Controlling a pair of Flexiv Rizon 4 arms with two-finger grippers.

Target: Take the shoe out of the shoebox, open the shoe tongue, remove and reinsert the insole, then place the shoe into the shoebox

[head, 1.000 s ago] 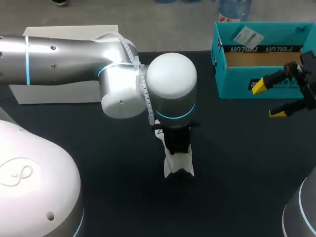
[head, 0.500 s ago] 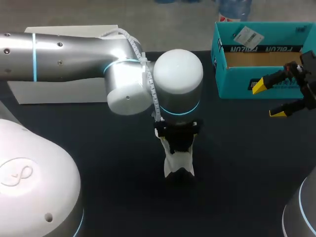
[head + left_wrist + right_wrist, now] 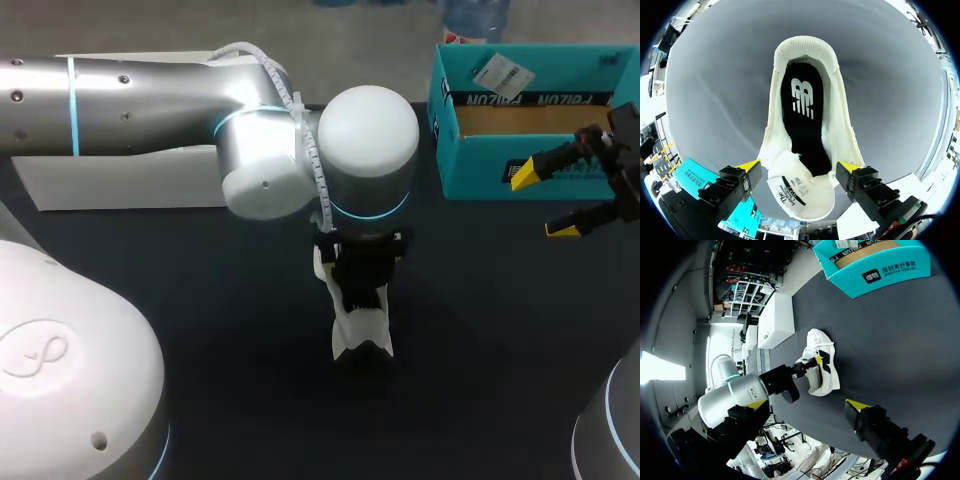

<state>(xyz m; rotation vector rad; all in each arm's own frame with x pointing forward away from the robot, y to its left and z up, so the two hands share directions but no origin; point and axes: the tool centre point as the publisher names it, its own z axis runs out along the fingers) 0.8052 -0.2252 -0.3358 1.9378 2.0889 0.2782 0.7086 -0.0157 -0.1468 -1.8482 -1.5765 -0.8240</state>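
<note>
Left claw [image 3: 799, 166] splayed astride shoe [image 3: 807, 125]

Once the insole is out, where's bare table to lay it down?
Bare table lies between the shoe and the shoebox, and nearer the robot than the shoe. Crowded: the left gripper hangs over the shoe, the right gripper sits before the shoebox, a white box fills the far left.

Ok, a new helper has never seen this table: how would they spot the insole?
In the middle of the dark table, under the left gripper, lies a white shoe. The insole is the black strip inside it, bearing a white logo, unlike the white tongue beside it.
</note>
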